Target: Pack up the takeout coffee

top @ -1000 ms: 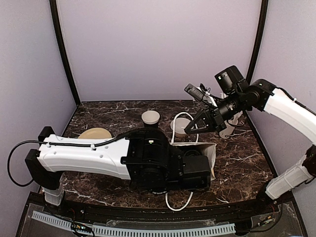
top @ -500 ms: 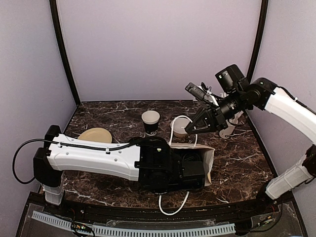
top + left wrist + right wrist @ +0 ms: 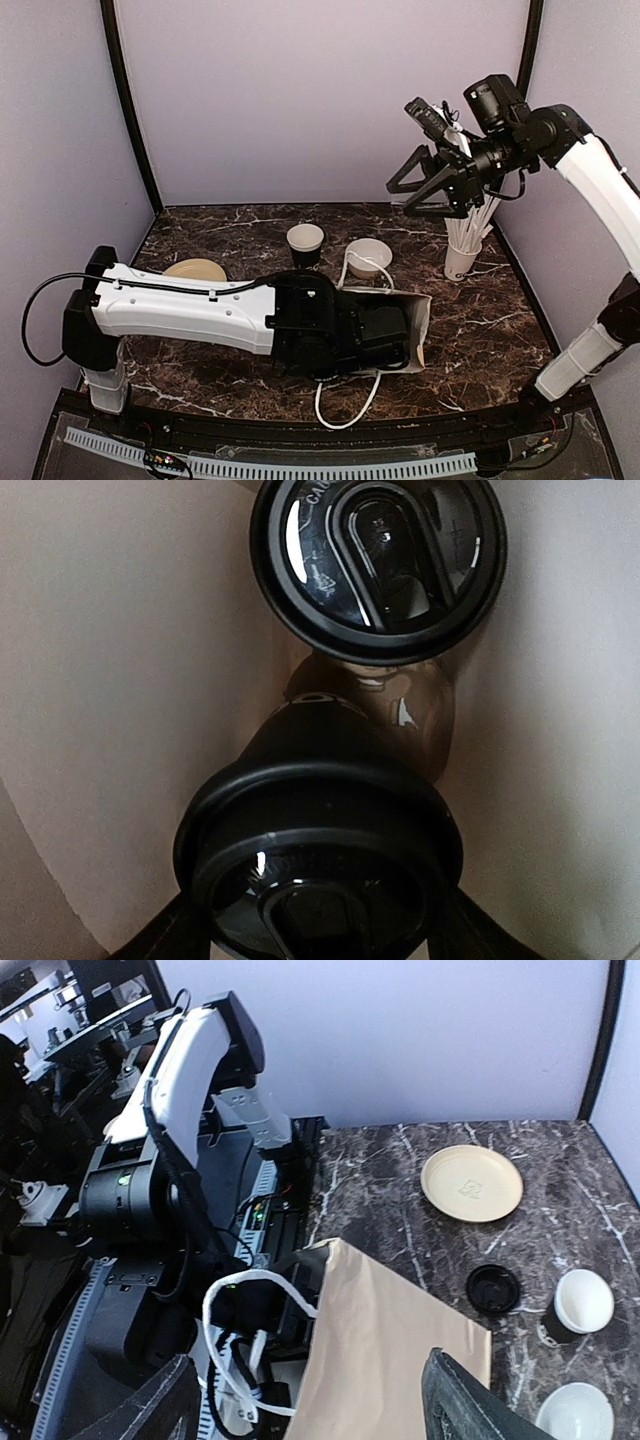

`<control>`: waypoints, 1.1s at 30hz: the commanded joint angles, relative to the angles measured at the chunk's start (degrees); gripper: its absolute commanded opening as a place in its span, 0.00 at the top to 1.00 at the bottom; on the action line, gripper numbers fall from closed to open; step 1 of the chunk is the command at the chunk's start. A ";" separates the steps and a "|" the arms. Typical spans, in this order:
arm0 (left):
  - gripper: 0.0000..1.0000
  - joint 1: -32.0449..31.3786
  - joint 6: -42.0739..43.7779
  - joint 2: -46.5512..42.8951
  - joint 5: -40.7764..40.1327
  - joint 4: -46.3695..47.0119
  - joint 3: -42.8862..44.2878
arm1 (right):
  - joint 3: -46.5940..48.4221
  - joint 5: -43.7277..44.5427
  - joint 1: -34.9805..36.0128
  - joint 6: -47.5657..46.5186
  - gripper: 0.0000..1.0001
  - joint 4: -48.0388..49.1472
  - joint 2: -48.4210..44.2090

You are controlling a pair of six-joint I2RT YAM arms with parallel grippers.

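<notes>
A tan paper bag (image 3: 418, 322) stands upright at the table's middle, and my left arm reaches into its mouth. In the left wrist view, inside the bag, my left gripper (image 3: 318, 942) is shut on a black-lidded takeout coffee cup (image 3: 318, 865), one finger pressed on each side of the lid. A second lidded cup (image 3: 378, 565) lies deeper in. An open black cup with a white inside (image 3: 305, 243) stands behind the bag. My right gripper (image 3: 402, 198) hangs open and empty, high at the back right; in its wrist view it (image 3: 310, 1410) looks down on the bag (image 3: 400, 1350).
A low white bowl (image 3: 369, 256) and a white cup of straws (image 3: 462, 256) stand at the back right. A cream plate (image 3: 193, 270) lies at the left. A loose black lid (image 3: 493, 1287) rests on the marble beside the bag. One of the bag's white handles (image 3: 345, 405) trails toward the front edge.
My right gripper opened, let go of the bag's white handle and rose up and to the right. The left arm and the bag shifted slightly.
</notes>
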 commanded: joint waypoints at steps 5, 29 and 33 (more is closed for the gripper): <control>0.58 1.21 0.31 -4.60 1.42 2.86 -2.73 | -8.82 11.53 -6.06 11.79 0.37 21.92 6.18; 0.58 4.34 2.49 -4.80 5.08 8.48 -7.20 | -15.76 21.91 -5.99 10.56 0.53 30.74 31.14; 0.58 4.78 2.84 -5.06 5.22 9.66 -7.95 | -14.71 19.09 -5.20 8.36 0.54 27.67 34.30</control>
